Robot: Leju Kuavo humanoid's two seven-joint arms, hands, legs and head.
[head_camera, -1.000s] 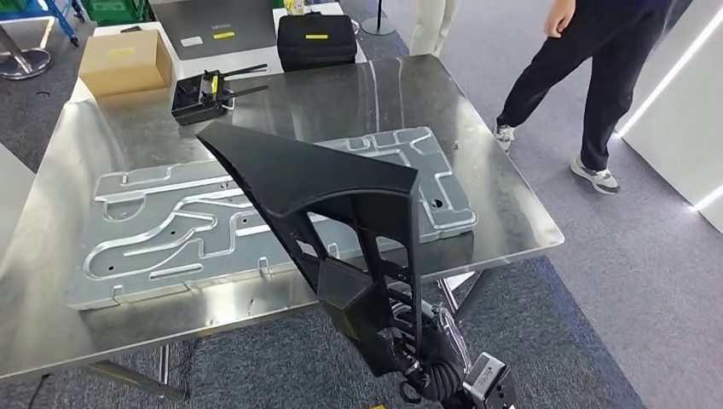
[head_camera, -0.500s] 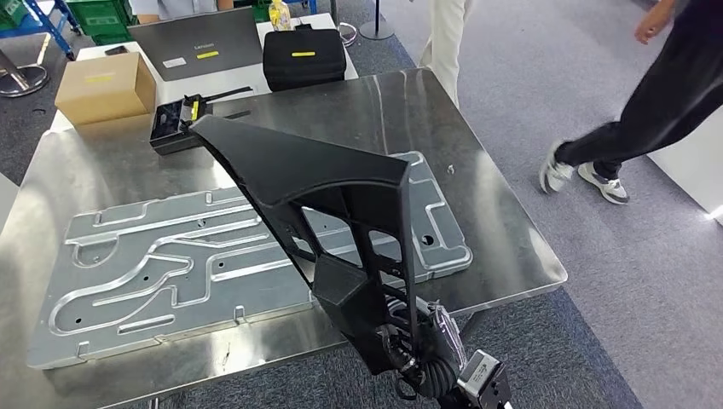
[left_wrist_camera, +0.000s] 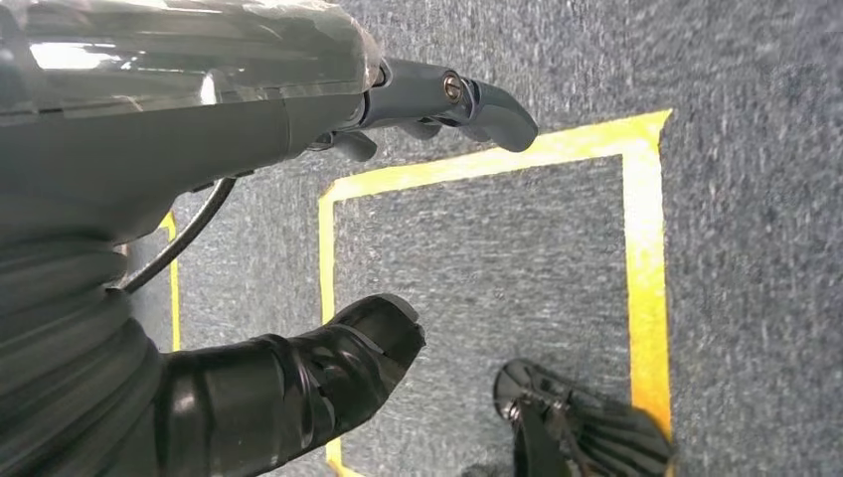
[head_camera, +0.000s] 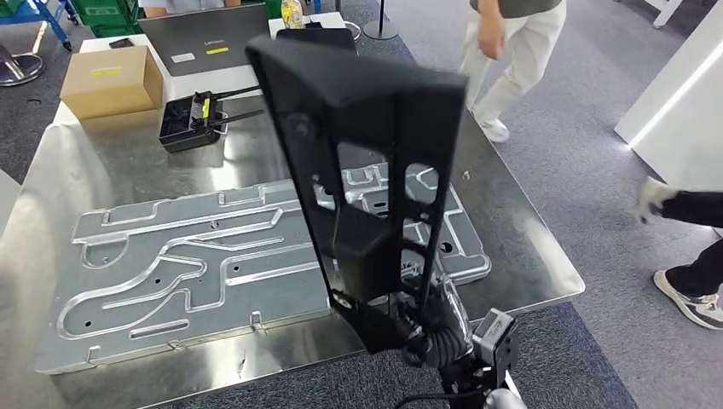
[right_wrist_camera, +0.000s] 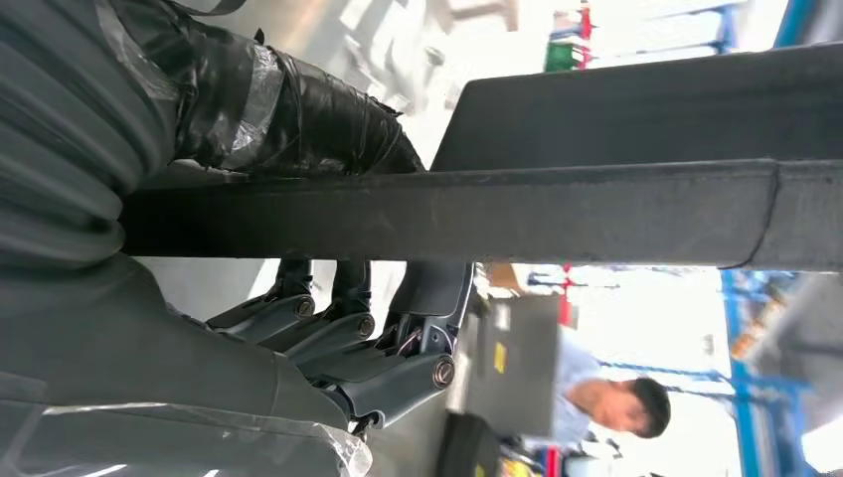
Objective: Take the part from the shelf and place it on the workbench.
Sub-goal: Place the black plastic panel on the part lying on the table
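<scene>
The large black plastic part with a ribbed, cut-out frame point(head_camera: 367, 145) is held upright in the air by the right robot hand point(head_camera: 418, 328), gripped at its lower end, with its broad top edge tilted away over the shiny steel surface point(head_camera: 529, 256). In the right wrist view, the thick taped thumb point(right_wrist_camera: 298, 109) is pressed on one face of the part's long dark edge point(right_wrist_camera: 497, 214) and the darker fingers point(right_wrist_camera: 398, 338) are curled against the other face, so the part is clamped between them. Below the raised part, a large machined aluminium plate with winding grooves point(head_camera: 170, 264) is seen lying flat on the surface; the part is clear of it, not touching.

The left robot hand point(left_wrist_camera: 328, 248) is seen above grey carpet point(left_wrist_camera: 756, 298) marked with a yellow tape rectangle point(left_wrist_camera: 641, 248); its thumb point(left_wrist_camera: 328, 368) and fingers point(left_wrist_camera: 467, 99) are spread apart with nothing between them.

At the far side of the surface, a black tray with rods point(head_camera: 192, 119) is set, with a brown cardboard box point(head_camera: 111, 81) just beyond it. A person in light trousers point(head_camera: 503, 51) is seen walking on the carpet beyond the surface, and another person's dark-trousered leg and shoe point(head_camera: 691, 290) are seen at the right.
</scene>
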